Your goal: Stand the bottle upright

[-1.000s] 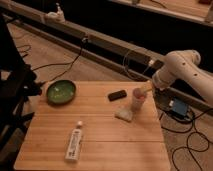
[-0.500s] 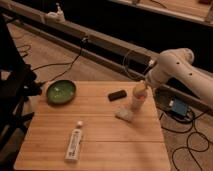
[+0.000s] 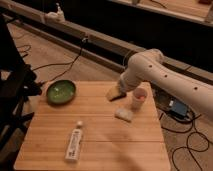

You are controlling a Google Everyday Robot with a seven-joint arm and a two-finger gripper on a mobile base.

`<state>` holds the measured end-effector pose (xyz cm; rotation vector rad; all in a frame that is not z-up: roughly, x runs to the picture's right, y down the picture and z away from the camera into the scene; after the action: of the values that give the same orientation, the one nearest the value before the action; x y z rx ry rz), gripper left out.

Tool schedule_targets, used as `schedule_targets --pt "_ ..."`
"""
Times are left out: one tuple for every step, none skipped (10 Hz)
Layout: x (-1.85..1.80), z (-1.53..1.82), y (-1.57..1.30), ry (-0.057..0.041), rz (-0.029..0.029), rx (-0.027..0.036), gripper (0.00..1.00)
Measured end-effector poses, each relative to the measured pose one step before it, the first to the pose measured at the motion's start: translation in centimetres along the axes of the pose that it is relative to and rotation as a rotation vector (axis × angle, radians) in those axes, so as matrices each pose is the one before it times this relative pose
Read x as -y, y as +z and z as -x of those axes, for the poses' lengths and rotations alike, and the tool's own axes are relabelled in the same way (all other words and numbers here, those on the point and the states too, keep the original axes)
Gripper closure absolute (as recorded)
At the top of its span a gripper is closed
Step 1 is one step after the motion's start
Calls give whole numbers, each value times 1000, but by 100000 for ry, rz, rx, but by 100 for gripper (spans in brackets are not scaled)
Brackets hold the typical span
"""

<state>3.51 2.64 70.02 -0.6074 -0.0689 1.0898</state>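
Bottle is lying flat on the wooden table, front-left area, long axis running roughly away from me, white cap at the far end. The green bowl sits behind it, well apart.

Gripper is high over the back-middle of the table, just left of the pale cup and behind the flat whitish block. Jaws are spread wide, nothing in them that I can see. It's well apart from the bottle, so no contact yet; I read this as the approach phase.

Handling guess: slim plastic bottle, probably light, smooth and a bit slippery. It's round, so it will likely roll if I nudge it sideways. The wall may flex under a hard squeeze.

Grip plan: come in from above and close across the body, not along it. I'd take it on the upper half near the cap end, below the shoulder, so the base can swing down. Avoid the cap itself; it's too small. The narrow base means it could tip on release.
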Motion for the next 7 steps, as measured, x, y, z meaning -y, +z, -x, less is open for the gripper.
schedule_targets --pt "-4843 949 518 -8143 5260 649 26" --pt "-2423 512 199 -5446 2576 804 26" --pt "-1558 328 196 -3576 1698 444 26" --pt "-213 52 9 -542 198 78 26" --pt "127 -104 -64 283 -122 33 26" --pt "26 31 6 23 -36 -51 26" --pt "150 -86 138 299 -304 -533 26"
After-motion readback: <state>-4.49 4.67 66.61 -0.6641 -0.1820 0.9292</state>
